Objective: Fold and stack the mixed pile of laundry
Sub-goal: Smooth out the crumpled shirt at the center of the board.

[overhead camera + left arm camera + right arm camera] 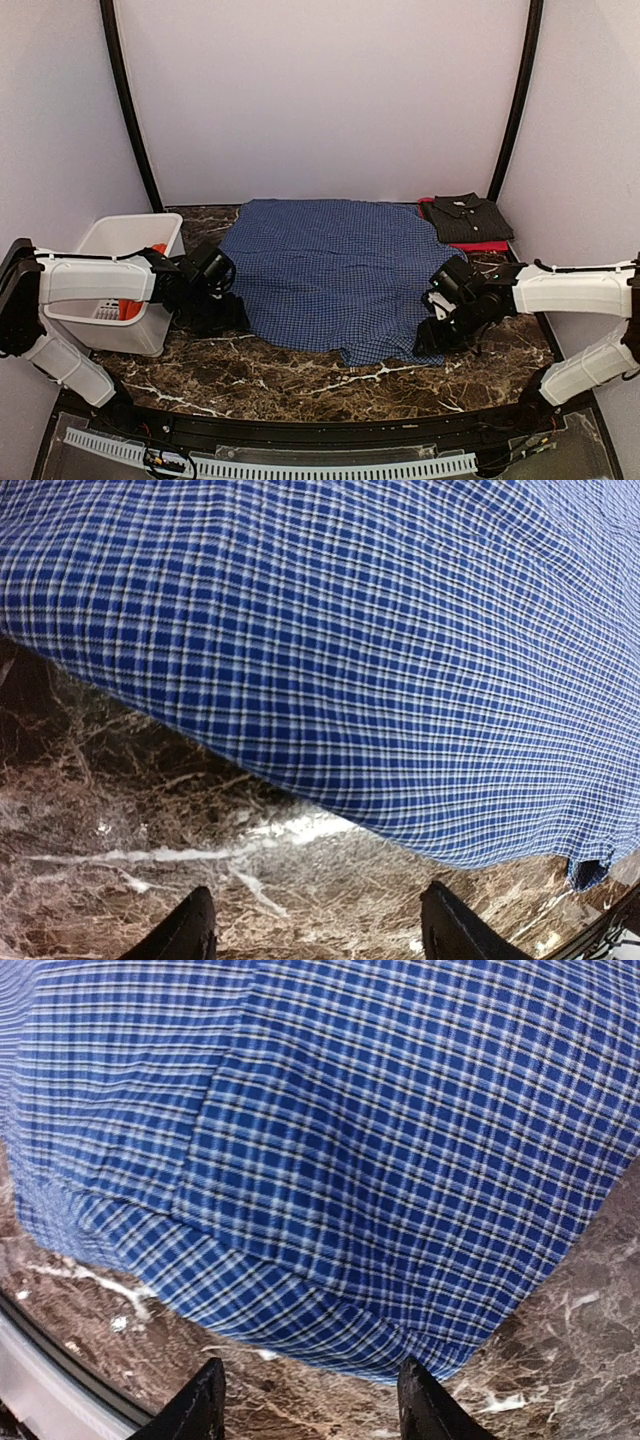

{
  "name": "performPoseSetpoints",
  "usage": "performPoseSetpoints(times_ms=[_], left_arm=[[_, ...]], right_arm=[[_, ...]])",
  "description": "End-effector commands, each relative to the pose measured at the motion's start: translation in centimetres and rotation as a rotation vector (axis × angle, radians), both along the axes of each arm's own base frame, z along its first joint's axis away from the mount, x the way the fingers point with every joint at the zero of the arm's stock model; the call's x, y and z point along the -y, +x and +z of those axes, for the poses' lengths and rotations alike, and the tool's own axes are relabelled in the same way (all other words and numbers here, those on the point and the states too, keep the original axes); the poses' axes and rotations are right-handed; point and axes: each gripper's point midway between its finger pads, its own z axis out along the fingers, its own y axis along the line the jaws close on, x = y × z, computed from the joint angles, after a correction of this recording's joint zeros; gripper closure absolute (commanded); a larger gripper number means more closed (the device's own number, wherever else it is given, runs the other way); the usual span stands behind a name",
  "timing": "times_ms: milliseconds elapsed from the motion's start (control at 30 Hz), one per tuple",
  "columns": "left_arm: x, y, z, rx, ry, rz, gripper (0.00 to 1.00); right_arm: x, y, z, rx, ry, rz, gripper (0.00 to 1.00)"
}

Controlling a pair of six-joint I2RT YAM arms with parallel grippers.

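The blue-and-white checked shirt (pixel 335 272) lies spread flat on the marble table (pixel 300 385); it also fills the left wrist view (pixel 380 650) and the right wrist view (pixel 380 1150). My left gripper (pixel 222 315) is open and empty at the shirt's left edge, its fingertips (pixel 190 930) over bare marble. My right gripper (pixel 428 335) is open and empty at the shirt's near right corner, its fingertips (pixel 205 1400) just short of the hem. A bit of orange-red cloth (pixel 135 300) shows in the white basket (pixel 120 240), mostly hidden by my left arm.
A folded dark collared shirt (pixel 465 216) lies on a folded red garment (pixel 482 246) at the back right. The white basket stands at the left edge. The table's front rail (pixel 300 440) runs along the near side.
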Motion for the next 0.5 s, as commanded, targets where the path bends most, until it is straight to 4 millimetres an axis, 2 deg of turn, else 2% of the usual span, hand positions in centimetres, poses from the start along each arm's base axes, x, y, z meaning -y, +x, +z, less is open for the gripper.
performPoseSetpoints(times_ms=[0,100,200,367,467], left_arm=[[-1.4,-1.4,-0.6,-0.058,0.011,0.124,0.3],[-2.3,-1.2,-1.2,-0.059,0.064,0.161,0.3],[-2.5,-0.7,-1.7,-0.061,0.093,0.187,0.3],[-2.0,0.5,-2.1,-0.034,0.08,0.23,0.32],[-1.9,1.4,-1.9,-0.009,0.092,0.24,0.33]], right_arm=[[0.6,1.4,-0.2,0.058,-0.152,-0.022,0.41],[0.5,2.0,-1.3,0.063,-0.195,-0.005,0.42],[0.4,2.1,-2.5,0.046,-0.214,0.011,0.49],[0.4,2.2,-2.9,0.05,-0.226,0.007,0.66],[0.5,2.6,-2.1,0.077,-0.222,0.001,0.83]])
